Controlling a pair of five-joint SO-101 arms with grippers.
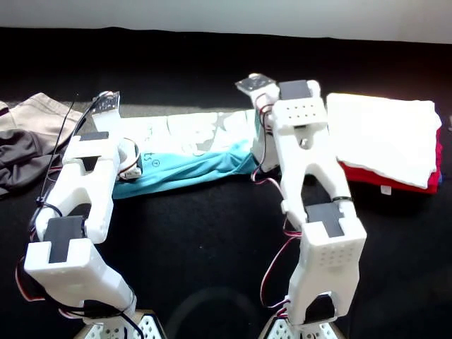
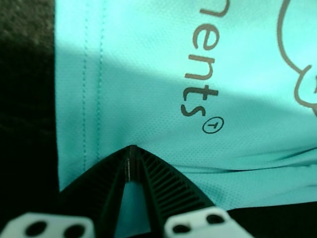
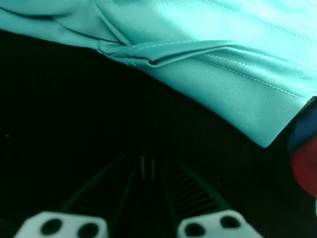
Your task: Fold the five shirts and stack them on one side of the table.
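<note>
Shirt (image 1: 185,169) lies stretched for folding, left gripper (image 2: 131,151) pinching its edge, right gripper (image 3: 147,161) closed empty alongside.

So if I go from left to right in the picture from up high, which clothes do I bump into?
Crumpled beige and dark grey clothes → teal shirt spread out in the middle → folded stack at the right, with a white shirt on top of a red shirt.
</note>
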